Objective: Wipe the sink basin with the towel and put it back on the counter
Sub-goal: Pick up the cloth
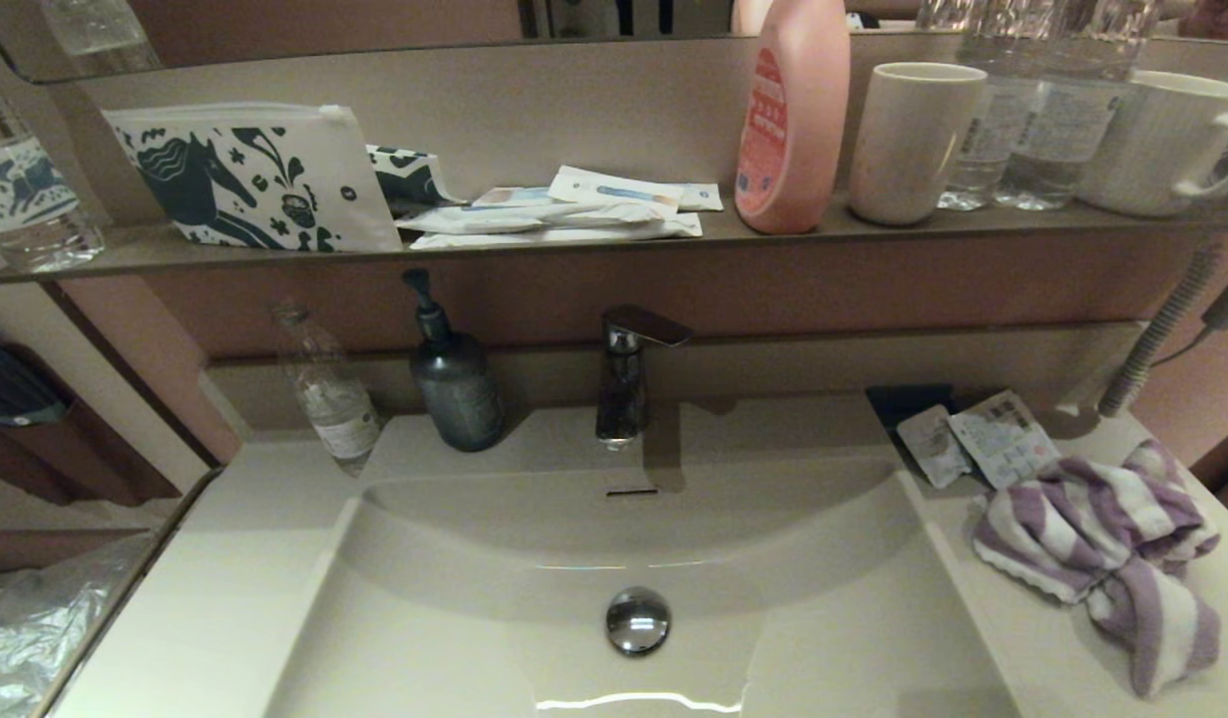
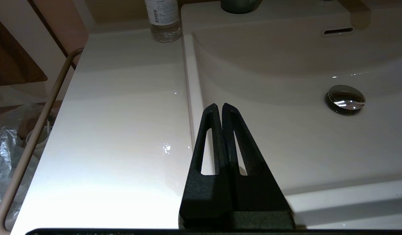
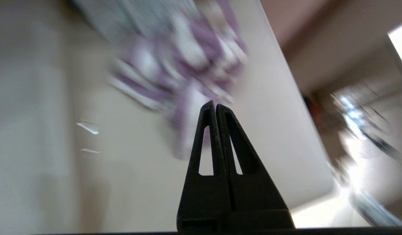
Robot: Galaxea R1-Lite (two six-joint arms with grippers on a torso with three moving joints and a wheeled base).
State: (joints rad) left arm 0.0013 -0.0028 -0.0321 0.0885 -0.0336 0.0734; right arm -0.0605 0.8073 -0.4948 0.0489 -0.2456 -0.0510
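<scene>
The purple and white striped towel [image 1: 1107, 543] lies crumpled on the counter [image 1: 1032, 648] to the right of the sink basin [image 1: 534, 558]. The basin is off-white, with a chrome drain plug [image 1: 636, 620] and a slot overflow [image 1: 631, 492]. Neither arm shows in the head view. My right gripper [image 3: 215, 105] is shut and empty, held above the counter just short of the blurred towel [image 3: 184, 68]. Over the basin's left rim hangs my left gripper [image 2: 219, 107], shut with nothing in it; the drain plug [image 2: 345, 99] lies off to its side.
A chrome faucet [image 1: 628, 374], a dark soap dispenser [image 1: 454, 379] and a clear bottle [image 1: 326, 394] stand behind the basin. Sachets [image 1: 978, 439] lie beside the towel. The dark shelf [image 1: 614, 239] holds a horse-print pouch [image 1: 249, 179], a pink bottle [image 1: 793, 115] and cups [image 1: 913, 140].
</scene>
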